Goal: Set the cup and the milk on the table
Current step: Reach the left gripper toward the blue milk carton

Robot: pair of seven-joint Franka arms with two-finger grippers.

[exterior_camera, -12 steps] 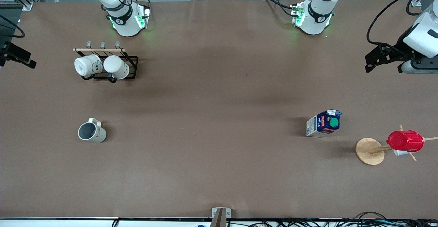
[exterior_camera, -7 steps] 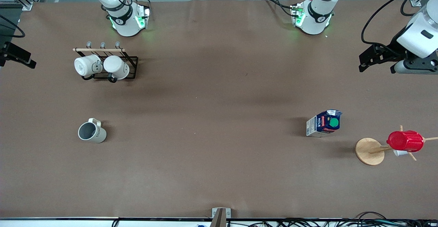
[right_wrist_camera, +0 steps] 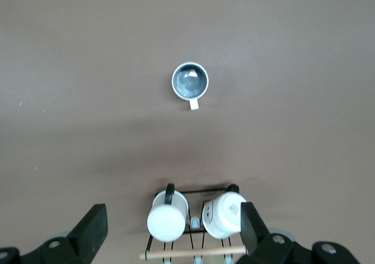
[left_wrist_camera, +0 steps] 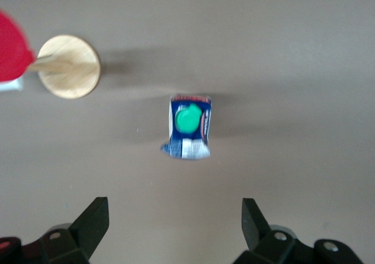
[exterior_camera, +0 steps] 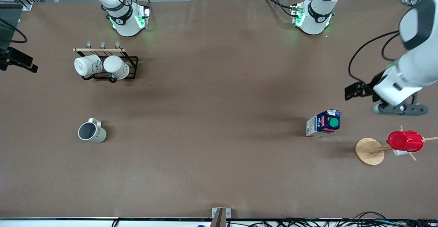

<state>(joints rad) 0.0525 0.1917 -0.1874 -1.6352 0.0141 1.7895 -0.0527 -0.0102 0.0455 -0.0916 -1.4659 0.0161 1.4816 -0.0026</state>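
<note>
The cup (exterior_camera: 91,132) stands upright on the brown table (exterior_camera: 219,117) toward the right arm's end, grey inside showing. It also shows in the right wrist view (right_wrist_camera: 190,80). The milk (exterior_camera: 324,123) stands upright on the table toward the left arm's end, green cap up. It also shows in the left wrist view (left_wrist_camera: 188,126). My left gripper (exterior_camera: 398,109) hangs in the air beside the milk, apart from it, and is open and empty in its wrist view (left_wrist_camera: 174,204). My right gripper (right_wrist_camera: 171,211) is open and empty, high over the mug rack.
A black wire rack (exterior_camera: 131,60) with two bright white mugs (exterior_camera: 102,66) stands near the right arm's base. A wooden mug tree with a round base (exterior_camera: 369,151) holds a red ribbed cup (exterior_camera: 405,141), nearer to the front camera than the milk.
My left arm has swung from the table's edge in toward the milk and the mug tree. The right arm, the cup and the milk have hardly moved.
</note>
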